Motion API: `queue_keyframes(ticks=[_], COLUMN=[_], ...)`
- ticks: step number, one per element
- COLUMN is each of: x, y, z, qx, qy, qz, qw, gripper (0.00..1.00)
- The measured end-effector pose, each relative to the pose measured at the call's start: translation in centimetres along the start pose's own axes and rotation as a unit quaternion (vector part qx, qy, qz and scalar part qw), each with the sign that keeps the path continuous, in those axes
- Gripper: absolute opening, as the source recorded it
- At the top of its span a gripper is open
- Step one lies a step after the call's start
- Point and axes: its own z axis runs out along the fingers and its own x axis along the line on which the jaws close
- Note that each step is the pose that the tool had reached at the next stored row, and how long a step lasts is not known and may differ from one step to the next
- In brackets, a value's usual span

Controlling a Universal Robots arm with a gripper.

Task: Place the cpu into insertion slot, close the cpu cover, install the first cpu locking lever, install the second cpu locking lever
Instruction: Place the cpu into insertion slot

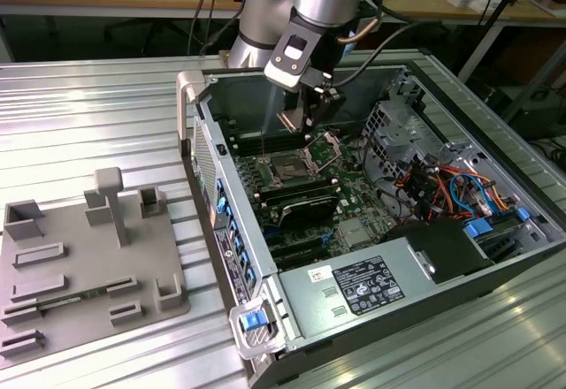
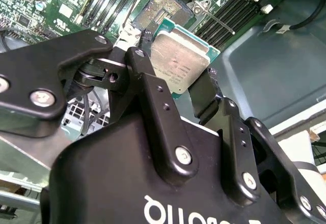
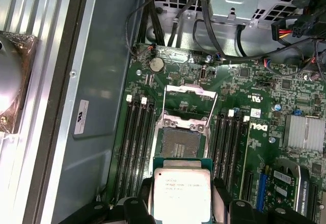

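The gripper point(image 3: 183, 197) clasps the cpu point(image 3: 182, 183) by two opposite edges, level above the board; the bare insertion slot point(image 3: 181, 143) lies below, just ahead (cpu cover point(image 3: 189, 98) raised beyond)

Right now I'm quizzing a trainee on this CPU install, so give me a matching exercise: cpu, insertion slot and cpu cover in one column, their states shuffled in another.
1. cpu
2. insertion slot
3. cpu cover

A. swung up, open
B. gripped, held in the air
C. empty, contacts exposed

Pairs: 1-B, 2-C, 3-A
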Motion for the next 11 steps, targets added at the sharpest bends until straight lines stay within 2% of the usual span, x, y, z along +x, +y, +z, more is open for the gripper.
queue_keyframes(ticks=[7,11], x=[-0.03,-0.03], y=[-0.13,-0.15], z=[1.5,1.67], qx=[-0.0001,0.0001], qy=[-0.0002,-0.0003], qz=[0.002,0.002], qw=[1.0,1.0], gripper=[0.55,0.55])
